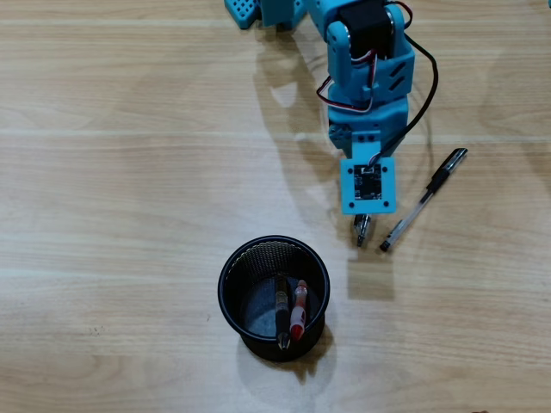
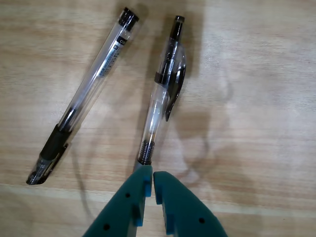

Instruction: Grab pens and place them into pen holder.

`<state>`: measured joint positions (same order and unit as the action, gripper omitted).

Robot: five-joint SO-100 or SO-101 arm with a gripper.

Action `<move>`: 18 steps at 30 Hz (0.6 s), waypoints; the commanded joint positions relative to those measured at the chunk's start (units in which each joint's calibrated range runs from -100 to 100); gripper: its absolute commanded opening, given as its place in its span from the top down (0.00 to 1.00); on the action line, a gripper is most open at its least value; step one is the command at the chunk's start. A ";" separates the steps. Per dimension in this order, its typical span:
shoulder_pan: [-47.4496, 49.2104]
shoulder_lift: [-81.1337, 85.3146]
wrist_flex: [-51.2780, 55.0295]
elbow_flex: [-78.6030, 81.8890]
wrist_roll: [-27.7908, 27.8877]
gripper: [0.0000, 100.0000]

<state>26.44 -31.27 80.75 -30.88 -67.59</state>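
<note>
Pincer [image 2: 150, 183] is above clip pen's [image 2: 163, 89] tip, nearly shut, w/ stick pen [image 2: 84, 96] lying left. Black pen [image 1: 281, 310] & red pen [image 1: 298, 311] are leaning inside holder [image 1: 231, 258], already delivered.

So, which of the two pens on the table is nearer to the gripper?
The clear pen with the clip: its tip lies right at the gripper. The capped stick pen lies off to the left in the wrist view.

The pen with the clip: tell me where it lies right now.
In the wrist view the pen with the clip lies on the wooden table, right of the clear stick pen, its tip at the gripper.
</note>
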 commanded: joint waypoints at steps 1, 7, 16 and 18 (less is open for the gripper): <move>-1.34 0.40 -0.43 -1.97 0.26 0.97; -0.61 0.40 -1.07 -2.61 0.26 0.83; 2.14 -0.03 -5.72 -2.61 -0.21 0.82; 2.59 -0.11 -5.63 -2.42 -0.21 0.82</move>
<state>28.35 -31.61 76.09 -31.41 -67.54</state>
